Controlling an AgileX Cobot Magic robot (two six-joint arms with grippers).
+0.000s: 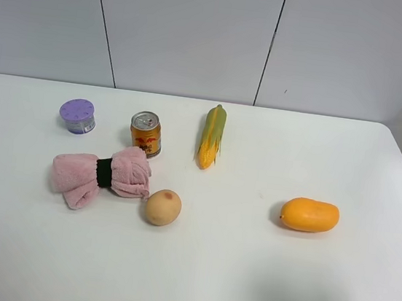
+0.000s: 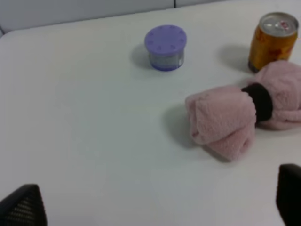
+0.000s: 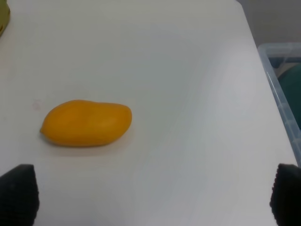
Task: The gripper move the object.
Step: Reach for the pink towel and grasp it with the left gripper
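The pink fluffy towel (image 1: 100, 173), cinched by a black band into a bow shape, lies on the white table (image 1: 230, 271) at the left, between the can and the round tan fruit. It also shows in the left wrist view (image 2: 235, 117). My left gripper (image 2: 155, 207) is open and empty, short of the towel; only its dark fingertips (image 2: 23, 207) show. My right gripper (image 3: 153, 197) is open and empty, near the orange mango (image 3: 87, 122). Neither arm shows in the exterior view.
An orange drink can (image 1: 146, 133) stands just behind the towel. A purple-lidded tub (image 1: 77, 115) is at the back left. A tan fruit (image 1: 163, 207) touches the towel's front right. A corn cob (image 1: 211, 136) and the mango (image 1: 310, 214) lie further right. A clear bin (image 3: 282, 80) sits off the table's right edge.
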